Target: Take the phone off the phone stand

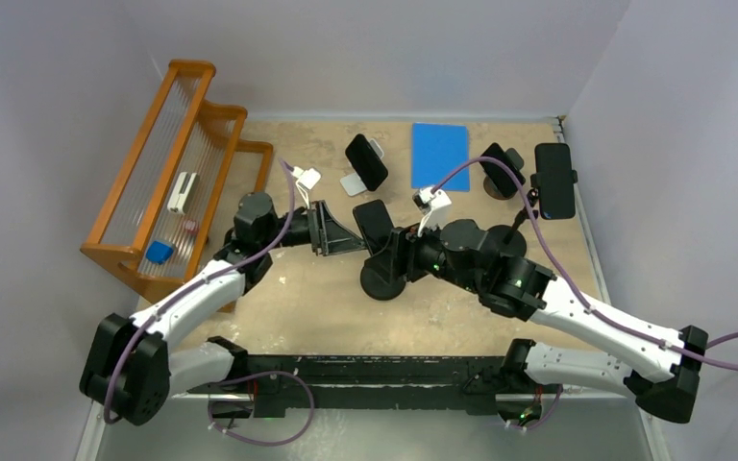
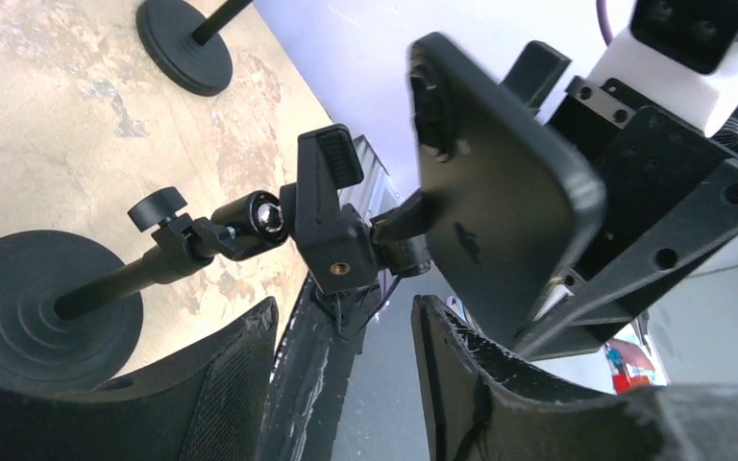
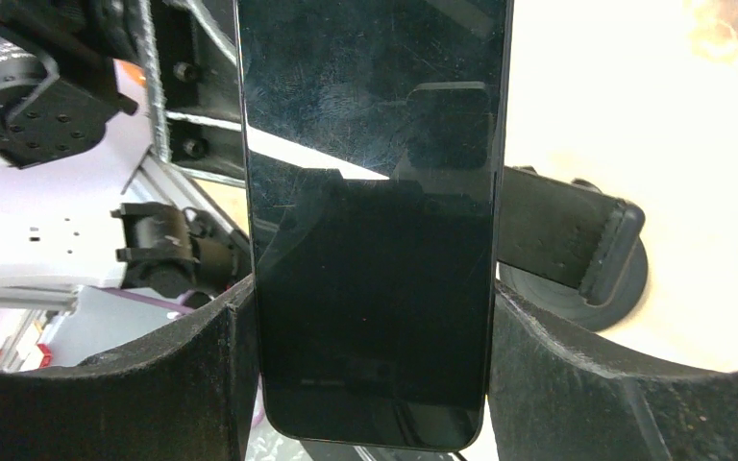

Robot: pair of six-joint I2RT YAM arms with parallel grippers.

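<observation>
Right up against the right wrist cam are the right gripper's two black padded fingers, squeezed onto both long edges of the black rectangular glass-fronted phone, so it's got a firm hold on it. Head count from the top view: two arms and three phones I'm sure of. That's the gripped one mid-table, a second black phone at 12 o'clock from it leaning on a small white holder, and a third black phone out at 2 o'clock up on a pole. There's also a dark shape on a round base at 2 o'clock, and I can't tell if that's a fourth. One blue flat sheet and one orange wooden rack at 9 o'clock. The gripped phone's long axis runs roughly 11 to 5 from above and straight 12 to 6 in the wrist view, rounded corners at the 6 end. Screen is dark, glossy and smudgy; the back is matte with a camera bump. It sits at 12 o'clock of the round base of the black pole-type phone stand, just beside the stand's clamp head; can't tell if the clamp grips it. The left gripper is at 9 o'clock of the phone, jaws apart, holding nothing.
</observation>
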